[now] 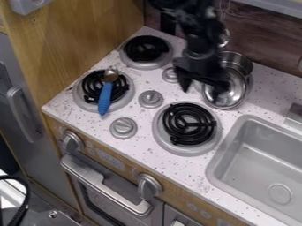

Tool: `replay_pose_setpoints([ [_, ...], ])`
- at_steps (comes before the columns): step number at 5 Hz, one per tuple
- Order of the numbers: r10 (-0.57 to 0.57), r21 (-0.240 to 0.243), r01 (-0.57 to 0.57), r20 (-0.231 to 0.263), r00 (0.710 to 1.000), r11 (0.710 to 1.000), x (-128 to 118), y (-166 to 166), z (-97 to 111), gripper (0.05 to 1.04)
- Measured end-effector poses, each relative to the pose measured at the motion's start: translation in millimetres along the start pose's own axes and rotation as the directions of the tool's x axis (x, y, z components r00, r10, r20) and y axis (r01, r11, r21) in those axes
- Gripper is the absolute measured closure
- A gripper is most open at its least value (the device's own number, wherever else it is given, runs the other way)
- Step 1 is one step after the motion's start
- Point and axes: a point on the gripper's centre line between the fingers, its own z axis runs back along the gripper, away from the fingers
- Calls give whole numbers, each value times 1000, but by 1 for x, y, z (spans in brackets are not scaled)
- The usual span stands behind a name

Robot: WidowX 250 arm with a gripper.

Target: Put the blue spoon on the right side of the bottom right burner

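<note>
My gripper (201, 91) hangs at the upper centre, open, its two fingers apart above the counter beside the metal pots. The blue spoon (105, 98) lies across the front left burner (81, 97), well to the left of the gripper. Its metal bowl rests over the black coil and its blue handle points toward the counter's front edge. The bottom right burner (189, 124), a black coil in a silver ring, sits below the gripper in the view, with nothing on it.
Shiny metal pots (237, 59) stand at the back right, close beside the gripper. Another burner (145, 48) is at the back left. Grey knobs (151, 99) rise between the burners. A grey sink (259, 163) is at the right, and a wooden panel (88, 33) stands at the left.
</note>
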Motion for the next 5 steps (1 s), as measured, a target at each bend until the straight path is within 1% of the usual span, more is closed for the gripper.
replay_pose_setpoints([
  [1,48,38,-47,-34,998,998,-7,37,1,84],
  [2,61,58,-60,-16,998,996,-5,60,-1,83],
  [3,50,72,-42,-106,993,997,-6,92,-11,84],
  [4,82,87,-69,-151,985,994,-20,114,-16,83],
  [5,111,116,-91,-178,978,989,-30,135,-20,83],
])
